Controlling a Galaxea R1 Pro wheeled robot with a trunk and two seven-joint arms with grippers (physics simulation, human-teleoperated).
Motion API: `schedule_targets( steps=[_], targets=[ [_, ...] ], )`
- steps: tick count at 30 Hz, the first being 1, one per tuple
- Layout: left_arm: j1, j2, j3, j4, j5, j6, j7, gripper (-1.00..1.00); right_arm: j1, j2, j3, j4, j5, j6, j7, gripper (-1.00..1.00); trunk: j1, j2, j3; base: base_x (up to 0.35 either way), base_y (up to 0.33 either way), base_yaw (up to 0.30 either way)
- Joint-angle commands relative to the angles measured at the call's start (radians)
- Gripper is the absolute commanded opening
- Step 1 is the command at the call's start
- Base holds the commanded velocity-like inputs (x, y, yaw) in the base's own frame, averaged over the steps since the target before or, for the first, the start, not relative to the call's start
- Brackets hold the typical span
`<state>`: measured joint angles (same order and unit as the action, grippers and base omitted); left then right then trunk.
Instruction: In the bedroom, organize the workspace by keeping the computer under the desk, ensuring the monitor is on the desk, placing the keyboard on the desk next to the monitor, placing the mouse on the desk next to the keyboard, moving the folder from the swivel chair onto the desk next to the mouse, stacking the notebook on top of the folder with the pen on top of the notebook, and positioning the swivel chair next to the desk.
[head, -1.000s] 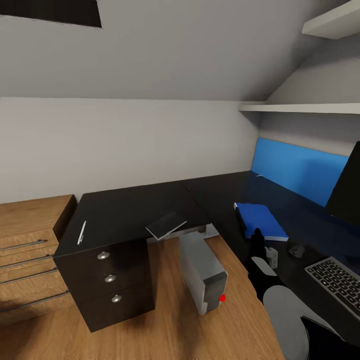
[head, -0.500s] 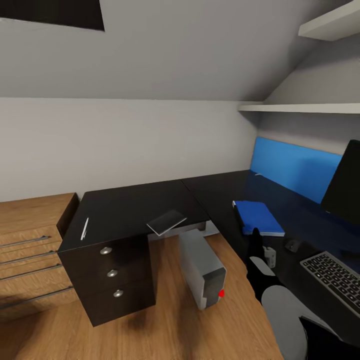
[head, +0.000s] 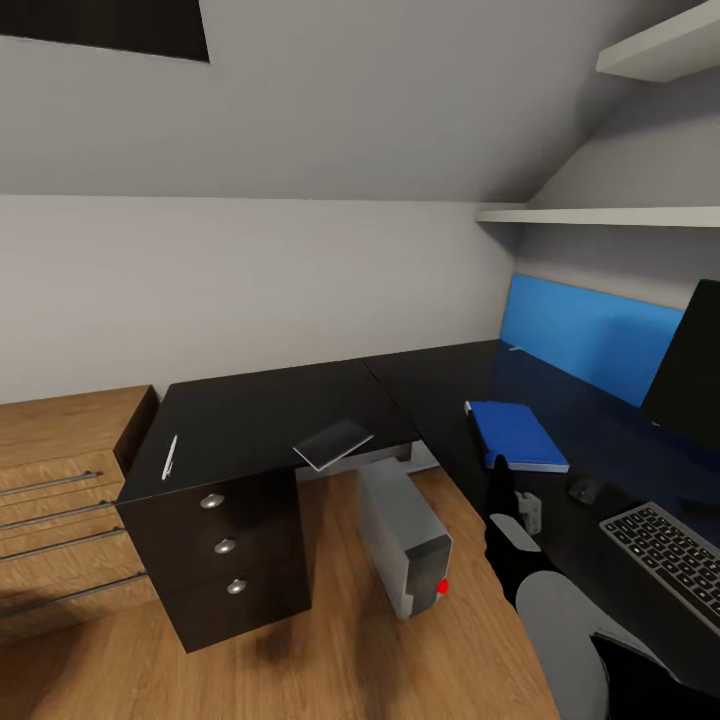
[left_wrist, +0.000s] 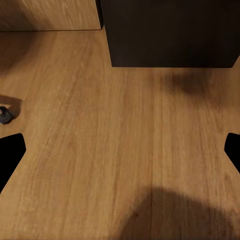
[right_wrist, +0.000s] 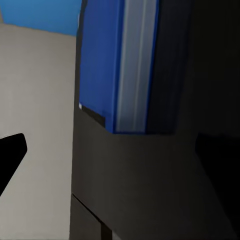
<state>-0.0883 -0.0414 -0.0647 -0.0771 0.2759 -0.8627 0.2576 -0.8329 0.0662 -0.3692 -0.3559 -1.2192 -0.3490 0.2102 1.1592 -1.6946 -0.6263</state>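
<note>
Bright-blue folder (head: 519, 434) flat on the black desk (head: 260, 410), near the blue back panel (head: 590, 340); grey notebook (head: 334, 443) at the desk's front edge, overhanging; pen (head: 169, 456) near the left end, above the drawers (head: 225, 546); computer (head: 405, 537) on the wood floor (left_wrist: 100, 150) beneath; mouse (head: 583, 489) between folder and keyboard (head: 668, 559); monitor (head: 690, 370) behind. Right gripper (head: 497, 470) just short of the folder, fingers spread in the wrist view; left gripper (left_wrist: 120, 150) spread wide above bare floor.
</note>
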Motion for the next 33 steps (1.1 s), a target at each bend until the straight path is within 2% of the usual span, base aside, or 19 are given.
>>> schedule_targets(
  steps=[1,9,24,33],
  targets=[
    [-0.001,0.0,-0.007,0.0,0.006,-0.003,0.003,1.0,0.0,0.001,-0.003,0.003,-0.026,0.004,0.006,1.0,0.0,0.0,-0.001,0.0,0.0,0.0],
    [-0.001,0.0,-0.007,0.0,0.006,-0.002,0.003,1.0,0.0,0.003,0.002,0.003,-0.026,0.005,0.006,1.0,0.0,0.0,-0.001,0.0,0.0,0.0],
    [-0.001,0.0,-0.007,0.0,0.006,-0.002,0.003,1.0,0.0,0.003,0.003,0.003,-0.026,0.004,0.006,1.0,-0.058,0.105,0.046,0.0,0.0,0.0],
    [-0.001,0.0,-0.007,0.0,0.006,-0.001,0.003,1.0,0.0,0.019,0.029,0.003,-0.026,0.004,0.007,1.0,-0.088,0.161,0.071,0.0,0.0,0.0]
  ],
)
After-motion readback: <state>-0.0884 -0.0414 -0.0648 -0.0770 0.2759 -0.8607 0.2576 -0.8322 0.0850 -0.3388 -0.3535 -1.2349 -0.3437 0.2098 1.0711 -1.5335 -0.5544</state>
